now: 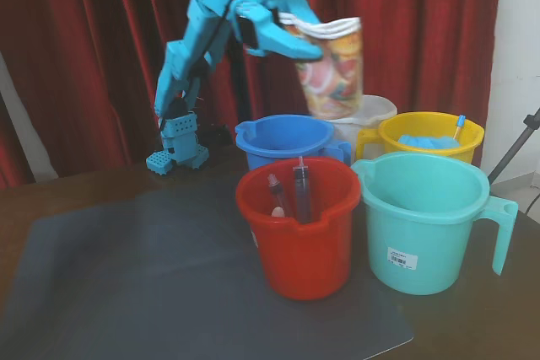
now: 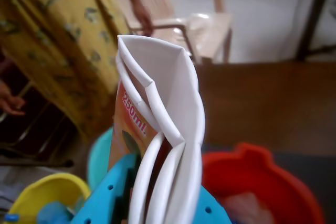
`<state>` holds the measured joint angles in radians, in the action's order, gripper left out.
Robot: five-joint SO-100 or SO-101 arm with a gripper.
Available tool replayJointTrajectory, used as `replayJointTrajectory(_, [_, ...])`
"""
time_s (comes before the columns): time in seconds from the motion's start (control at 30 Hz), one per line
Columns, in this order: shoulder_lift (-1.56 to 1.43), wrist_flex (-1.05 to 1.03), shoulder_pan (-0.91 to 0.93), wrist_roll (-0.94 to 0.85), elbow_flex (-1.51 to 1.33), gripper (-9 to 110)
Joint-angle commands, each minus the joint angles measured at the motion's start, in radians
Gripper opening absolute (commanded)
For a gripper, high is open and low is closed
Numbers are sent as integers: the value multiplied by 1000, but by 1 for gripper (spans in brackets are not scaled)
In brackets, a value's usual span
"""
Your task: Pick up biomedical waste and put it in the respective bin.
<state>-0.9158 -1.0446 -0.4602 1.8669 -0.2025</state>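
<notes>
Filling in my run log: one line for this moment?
phase: carry | end effector: shut on paper cup, rim crushed | position: aloft above the buckets | turquoise bucket: empty

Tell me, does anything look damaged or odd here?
Yes. The paper cup held in the gripper above the buckets is squashed: in the wrist view its white rim is folded nearly flat instead of round. Nothing looks spilled.

Gripper [image 1: 314, 38] holds the paper cup [image 1: 334, 69] above 5 buckets.
</notes>
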Motion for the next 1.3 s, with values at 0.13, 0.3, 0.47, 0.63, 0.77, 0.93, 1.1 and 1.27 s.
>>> replayJointTrajectory(0.13, [219,57,-54,5,304,0])
replayJointTrajectory(0.3, [291,170,-92,58,334,2])
replayJointTrajectory(0.47, [308,275,-98,112,333,2])
replayJointTrajectory(0.63, [308,285,-126,112,333,2])
replayJointTrajectory(0.77, [308,316,-124,109,333,2])
replayJointTrajectory(0.93, [310,342,-121,107,333,2])
replayJointTrajectory(1.1, [310,348,-81,26,333,2])
replayJointTrajectory(1.27, [310,371,-74,31,333,3])
